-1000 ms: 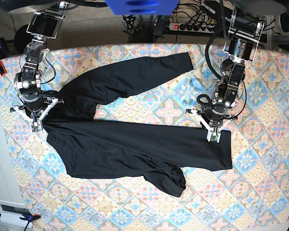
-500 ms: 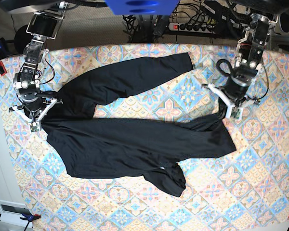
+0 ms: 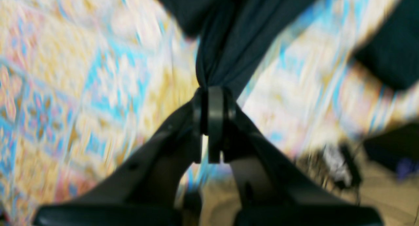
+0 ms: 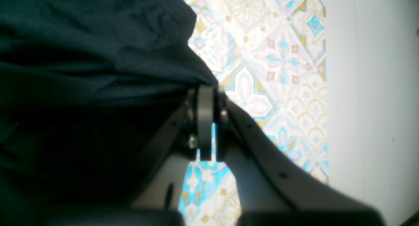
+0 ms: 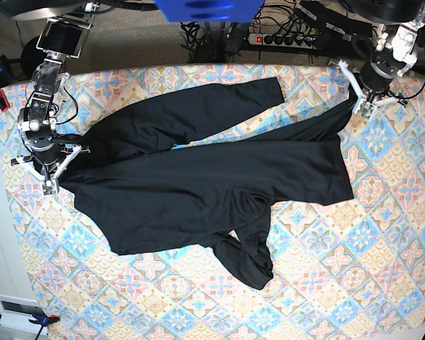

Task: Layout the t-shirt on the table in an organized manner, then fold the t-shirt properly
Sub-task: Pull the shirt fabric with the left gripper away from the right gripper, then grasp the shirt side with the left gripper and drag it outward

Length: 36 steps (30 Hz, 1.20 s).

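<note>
Base view: we see the plain black long-sleeved soft-fabric t-shirt [image 5: 205, 188] spread across the middle of the bench w/ its pastel blue, pink & cream tile-pattern cloth [image 5: 382, 269]. One sleeve runs up toward the far edge, the other lies bunched near the front. Right gripper [image 5: 51, 185], on this view's left, is pinching the shirt's left-hand corner up above the cloth. Left gripper [image 5: 361, 106], at the far right corner, is pinching the opposite corner, lifted so the fabric stretches up to it.

Left wrist view: blurred. Left gripper [image 3: 209, 98] has fingers pressed together on a gathered tail of black fabric [image 3: 229, 39]; patterned cloth [image 3: 98, 88] beneath.

Right wrist view: right gripper [image 4: 209, 95] is clamped tight on the shirt's edge [image 4: 98, 55], fabric filling the left side, bench cloth [image 4: 278, 55] to the right, close to its edge.
</note>
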Motion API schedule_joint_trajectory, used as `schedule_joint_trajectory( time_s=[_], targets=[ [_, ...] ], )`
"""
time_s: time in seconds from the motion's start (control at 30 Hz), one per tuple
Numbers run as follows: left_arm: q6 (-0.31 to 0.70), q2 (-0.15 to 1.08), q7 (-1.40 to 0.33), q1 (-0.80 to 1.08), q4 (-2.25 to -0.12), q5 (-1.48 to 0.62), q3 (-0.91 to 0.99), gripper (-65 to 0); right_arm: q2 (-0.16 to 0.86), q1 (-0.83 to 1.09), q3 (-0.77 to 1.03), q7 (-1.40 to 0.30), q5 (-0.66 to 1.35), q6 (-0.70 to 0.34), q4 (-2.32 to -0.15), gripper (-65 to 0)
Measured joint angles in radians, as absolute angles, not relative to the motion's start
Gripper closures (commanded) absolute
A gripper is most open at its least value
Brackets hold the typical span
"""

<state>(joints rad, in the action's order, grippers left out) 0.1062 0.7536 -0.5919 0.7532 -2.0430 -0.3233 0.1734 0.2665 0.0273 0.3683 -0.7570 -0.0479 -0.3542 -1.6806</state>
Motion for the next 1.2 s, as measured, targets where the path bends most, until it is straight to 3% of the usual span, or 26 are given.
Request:
schedule_joint_trajectory(
  time_s=[0.23, 0.47, 0.83, 0.97, 1.2],
  targets=[
    [0.115, 0.851, -0.582, 0.844, -1.987, -0.314, 0.255, 0.0, 0.277, -0.035, 0.396, -0.746, -0.141, -0.356, -1.669, 0.0],
    [0.121, 0.865, -0.577, 0.852, -1.922, -0.321, 0.231, -0.4, 0.274, -0.022, 0.400, -0.754, -0.177, -0.357, -1.668, 0.0],
    [0.106, 0.859, -0.596, 0.792, -1.852, -0.326, 0.156, -12.4, 0.270, -0.019, 0.305, -0.753, -0.180, -0.356, -1.670, 0.0],
    [0.110, 0.761, -0.603, 0.689, -1.805, -0.392, 0.244, -16.9, 0.277, -0.017, 0.307, -0.754, -0.186, -0.355, -1.671, 0.0],
    [0.106, 0.675, -0.822, 0.347, -1.644, -0.558, 0.302, -24.1, 0.273, -0.017, 0.304, -0.752, -0.181, -0.356, -1.674, 0.0]
  ],
)
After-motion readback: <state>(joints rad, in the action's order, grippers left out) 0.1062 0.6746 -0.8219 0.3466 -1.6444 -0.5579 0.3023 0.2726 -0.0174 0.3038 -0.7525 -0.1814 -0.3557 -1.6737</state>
